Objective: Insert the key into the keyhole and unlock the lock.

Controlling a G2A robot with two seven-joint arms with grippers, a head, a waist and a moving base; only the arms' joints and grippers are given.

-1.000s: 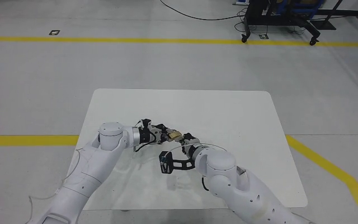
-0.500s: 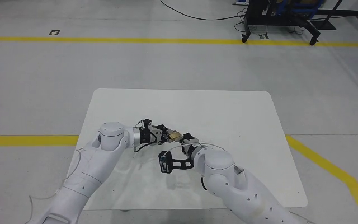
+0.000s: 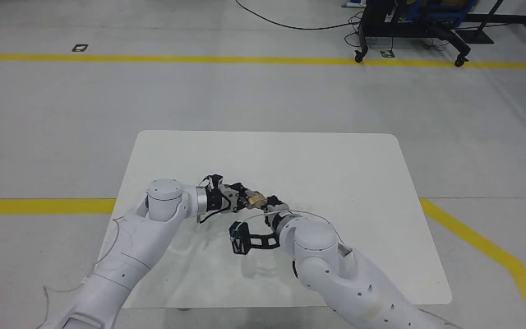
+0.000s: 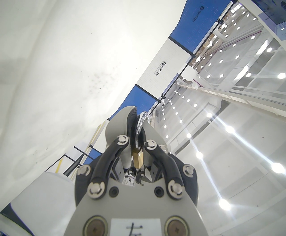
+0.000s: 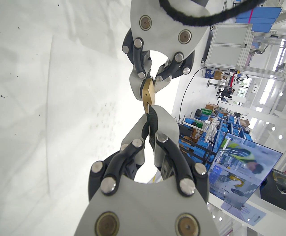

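Note:
A small brass padlock (image 5: 148,93) hangs above the white table (image 3: 353,173), held between the two arms near the table's middle. My left gripper (image 4: 137,116) is shut on the lock, with the silver shackle (image 4: 141,124) sticking out past its fingertips and the brass body (image 4: 137,159) deeper between them. My right gripper (image 5: 149,112) faces it head-on and is shut on the key (image 5: 146,107), whose blade sits in the keyhole at the lock's end. From above, the lock (image 3: 257,199) shows as a brass spot between the left gripper (image 3: 243,196) and the right gripper (image 3: 269,205).
The table top around the arms is bare white, with open room to the right and toward the far edge. A black cable (image 5: 201,15) loops off the left arm's wrist. Yellow floor lines run past the table.
The right arm's wrist has shifted slightly to the left and turned a little, with the key still in the lock. The left arm holds still.

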